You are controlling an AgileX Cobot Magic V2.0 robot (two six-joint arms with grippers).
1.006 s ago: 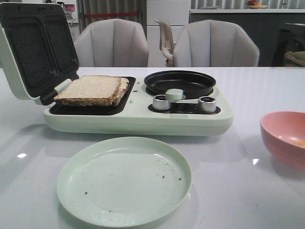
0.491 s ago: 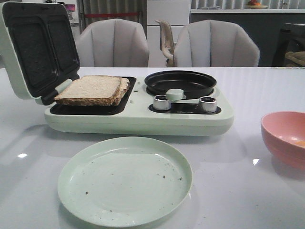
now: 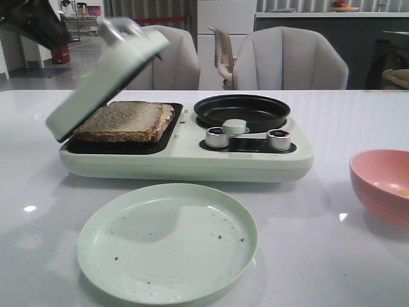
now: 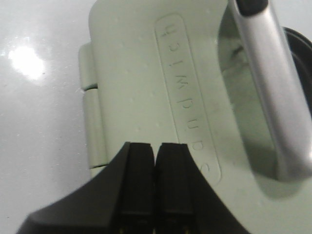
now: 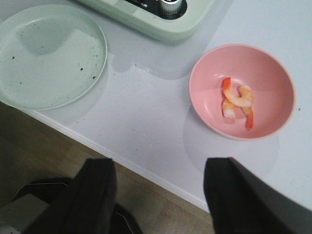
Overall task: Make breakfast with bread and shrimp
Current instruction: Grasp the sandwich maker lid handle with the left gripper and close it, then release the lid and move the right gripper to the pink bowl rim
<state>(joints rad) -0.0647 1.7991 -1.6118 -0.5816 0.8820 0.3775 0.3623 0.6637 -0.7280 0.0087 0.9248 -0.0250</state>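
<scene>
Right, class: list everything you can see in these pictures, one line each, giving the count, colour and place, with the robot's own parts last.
Bread: two stacked slices, beige with brown crusts, on the sandwich maker's dark left plate.
Sandwich maker: one, pale green, at the table's middle.
Lid: one, pale green with a silver handle, tilted partly down over the bread.
Round pan: one, black, in the maker's right half.
Knobs: two, silver, on the maker's front.
Plate: one, pale green, speckled with crumbs, in front of the maker.
Bowl: one, pink, at the table's right.
Shrimp: orange-pink pieces, inside the bowl; count unclear.
Chairs: grey, behind the table.
Left end effector: black, shut, just left of the lid.
Right end effector: black, open, at the table's near edge.
</scene>
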